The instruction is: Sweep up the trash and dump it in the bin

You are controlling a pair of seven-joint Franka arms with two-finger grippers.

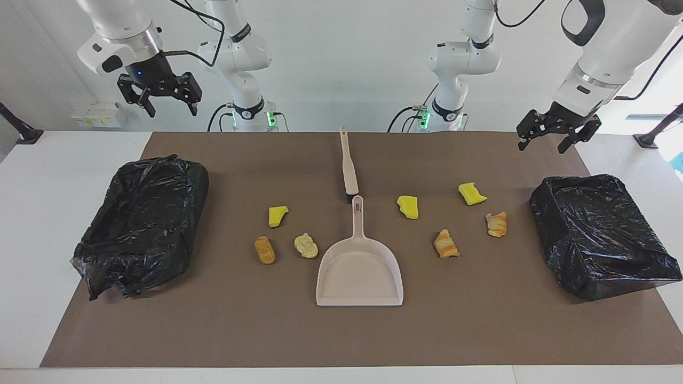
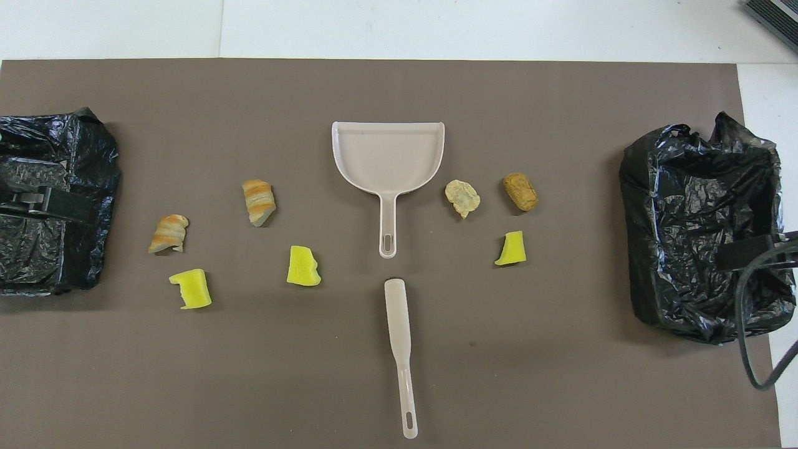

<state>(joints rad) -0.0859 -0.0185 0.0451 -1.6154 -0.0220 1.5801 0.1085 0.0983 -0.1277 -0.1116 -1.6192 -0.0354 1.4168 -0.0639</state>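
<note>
Both arms wait raised over the two sides of a brown mat [image 1: 480,330], the left gripper [image 1: 557,137] and right gripper [image 1: 160,98] each with jaws spread and empty. Nearest the robots lies a beige brush [image 1: 348,165]; just past its head a beige dustpan [image 1: 358,272] points its handle at it. The trash [image 1: 407,207], seven yellow sponge and bread-like bits, is scattered to both sides of the dustpan. A black-lined bin [image 1: 600,234] sits at the left arm's end, another bin [image 1: 141,224] at the right arm's.
</note>
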